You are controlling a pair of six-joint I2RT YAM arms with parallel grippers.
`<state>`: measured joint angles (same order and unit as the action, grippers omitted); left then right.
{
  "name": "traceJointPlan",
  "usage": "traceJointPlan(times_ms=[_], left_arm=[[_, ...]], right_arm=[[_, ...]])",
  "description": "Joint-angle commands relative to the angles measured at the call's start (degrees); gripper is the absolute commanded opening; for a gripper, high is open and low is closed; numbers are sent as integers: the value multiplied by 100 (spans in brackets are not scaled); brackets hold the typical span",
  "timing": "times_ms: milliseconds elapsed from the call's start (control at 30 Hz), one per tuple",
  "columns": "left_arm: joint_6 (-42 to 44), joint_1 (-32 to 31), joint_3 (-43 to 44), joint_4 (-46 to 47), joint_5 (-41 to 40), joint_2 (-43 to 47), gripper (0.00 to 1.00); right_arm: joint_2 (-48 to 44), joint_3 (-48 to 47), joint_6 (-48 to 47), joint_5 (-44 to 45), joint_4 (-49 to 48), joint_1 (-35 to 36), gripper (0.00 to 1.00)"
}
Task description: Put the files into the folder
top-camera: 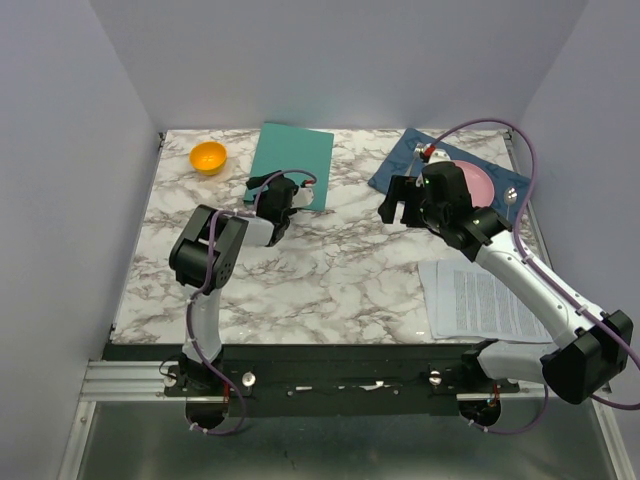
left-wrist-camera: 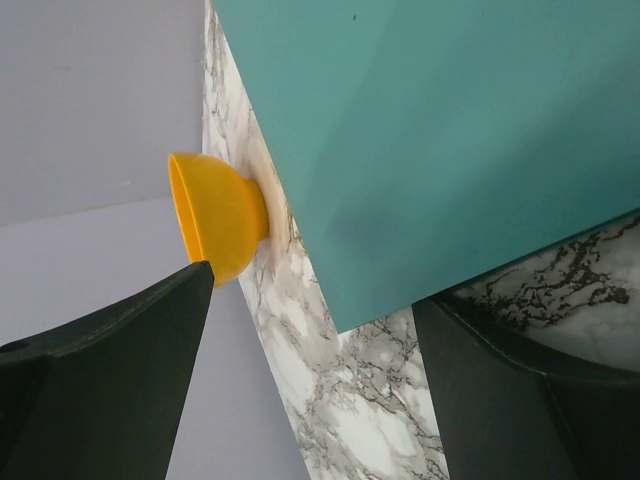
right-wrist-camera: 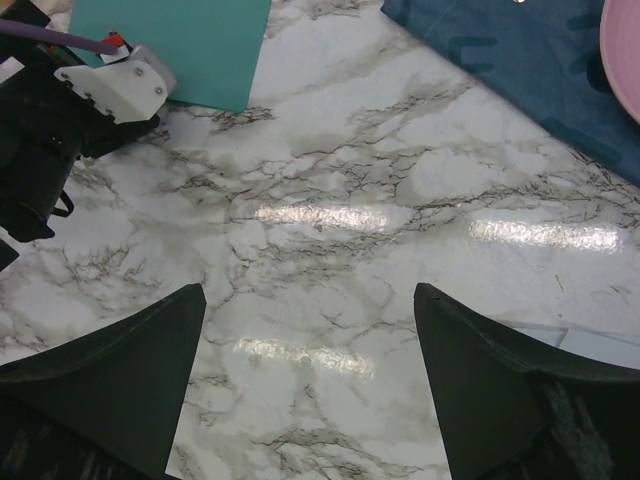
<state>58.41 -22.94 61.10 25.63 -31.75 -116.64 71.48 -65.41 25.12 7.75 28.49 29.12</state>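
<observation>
Seeing my left gripper [top-camera: 283, 192] wide open and empty at the folder's [top-camera: 291, 158] near edge; right gripper [top-camera: 398, 205] likewise open over the table [top-camera: 340, 270]; files [top-camera: 485, 300] lie near-right, well apart.

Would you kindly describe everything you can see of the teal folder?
The folder is a thin, flat, teal-green rectangle, plain and matte, looking like card or plastic. It appears closed and lies flat on the marble table toward the far side, slightly skewed, between the orange bowl and the blue placemat, touching neither. No paper lies on it. The open left hand hovers at its near edge; whether it touches cannot be told.
</observation>
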Motion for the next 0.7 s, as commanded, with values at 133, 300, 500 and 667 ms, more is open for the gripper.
traceJointPlan(times_ms=[133, 300, 500, 667], left_arm=[[12, -26, 280, 856, -358, -254, 86], [-67, -35, 166, 909, -350, -166, 74], [-330, -53, -45, 927, -420, 123, 28], [-655, -70, -317, 681, -543, 571, 15]], right_arm=[[-108, 89, 142, -19, -186, -30, 90], [-108, 177, 212, -71, -256, -30, 88], [-99, 292, 239, -80, -309, -30, 83], [-73, 336, 282, -80, -309, -30, 83]])
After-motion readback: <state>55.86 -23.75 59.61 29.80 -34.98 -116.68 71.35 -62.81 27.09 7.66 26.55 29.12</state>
